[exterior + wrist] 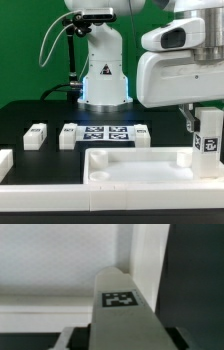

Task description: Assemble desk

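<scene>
The desk slab lies at the front, white, with a recessed middle and a raised rim. My gripper is shut on a white square leg post that carries a black-and-white tag. It holds the post upright over the slab's end at the exterior view's right. In the wrist view the leg post runs out from between my dark fingers towards the slab's corner rim. I cannot tell whether the post touches the slab. A loose leg post lies at the left.
The marker board lies behind the slab, with white leg posts at its two ends. The robot base stands at the back. A low white rail runs along the front, and a white piece is at the far left.
</scene>
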